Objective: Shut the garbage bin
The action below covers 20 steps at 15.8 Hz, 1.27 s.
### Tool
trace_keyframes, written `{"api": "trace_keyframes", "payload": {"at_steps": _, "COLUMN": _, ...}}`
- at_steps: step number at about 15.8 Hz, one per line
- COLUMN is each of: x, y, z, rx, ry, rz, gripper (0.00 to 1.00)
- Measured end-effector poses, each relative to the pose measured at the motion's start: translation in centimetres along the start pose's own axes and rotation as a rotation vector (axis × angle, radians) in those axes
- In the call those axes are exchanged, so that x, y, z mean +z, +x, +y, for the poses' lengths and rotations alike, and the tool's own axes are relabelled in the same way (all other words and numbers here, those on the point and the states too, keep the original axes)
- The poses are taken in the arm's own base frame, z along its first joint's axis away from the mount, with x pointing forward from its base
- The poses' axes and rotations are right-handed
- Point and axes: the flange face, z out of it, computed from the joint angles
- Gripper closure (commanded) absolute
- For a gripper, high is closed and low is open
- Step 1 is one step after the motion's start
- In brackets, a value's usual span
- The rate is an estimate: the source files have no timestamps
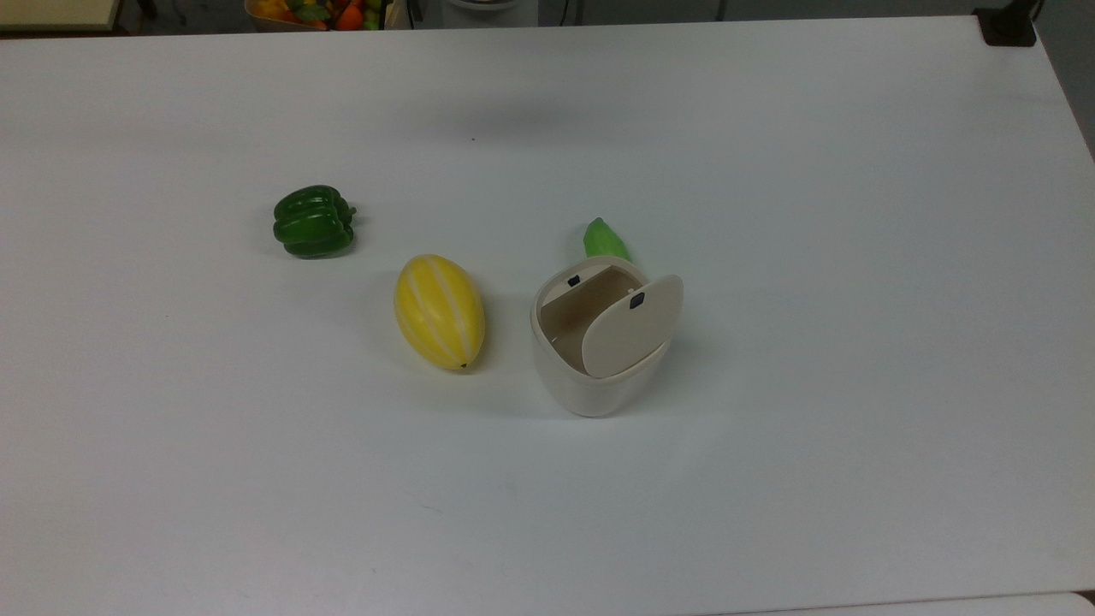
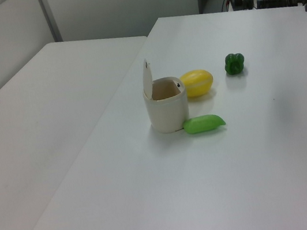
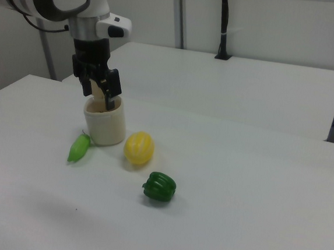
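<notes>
Well away from my gripper (image 3: pixel 107 101), which only overlaps it in the right view, stands the garbage bin (image 1: pixel 590 372), a cream rounded tub on the white desk (image 1: pixel 770 171). Its lid (image 1: pixel 631 325) is up, hinged open and standing nearly upright; in the left view I see it rising from the rim on the left view's left. A small black latch (image 1: pixel 636 299) sits on the lid and a matching black catch (image 1: pixel 573 280) on the bin's inner wall. The bin's inside looks bare as far as I can see.

My gripper only appears in front of the bin's mouth in the right view, with the two black fingers (image 3: pixel 114 87) pointing down and a gap visible between them, so they are spread; the lid is far behind them, and nothing touches.

At the bin's foot, lies a light green pod-shaped vegetable (image 2: pixel 203 123), close against the bin's wall. A yellow striped melon (image 1: pixel 439 311) lies near the bin on the other side. Farther from the bin, well apart, a dark green bell pepper (image 1: pixel 312 222) rests on the desk.
</notes>
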Motion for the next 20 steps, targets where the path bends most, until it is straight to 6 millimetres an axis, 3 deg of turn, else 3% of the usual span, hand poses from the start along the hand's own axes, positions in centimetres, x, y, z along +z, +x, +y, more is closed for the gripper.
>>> {"api": "trace_keyframes", "payload": {"at_steps": 11, "x": -0.4, "y": -0.2, "z": -0.2, "rx": 0.000, "ry": 0.017, "rz": -0.010, "gripper": 0.00}}
{"api": "trace_keyframes", "payload": {"at_steps": 18, "x": -1.3, "y": 1.5, "z": -0.6, "rx": -0.046, "ry": 0.033, "rz": 0.017, "gripper": 0.00}}
{"api": "trace_keyframes", "payload": {"at_steps": 20, "x": -1.3, "y": 1.6, "z": -0.9, "rx": -0.077, "ry": 0.056, "rz": 0.016, "gripper": 0.13}}
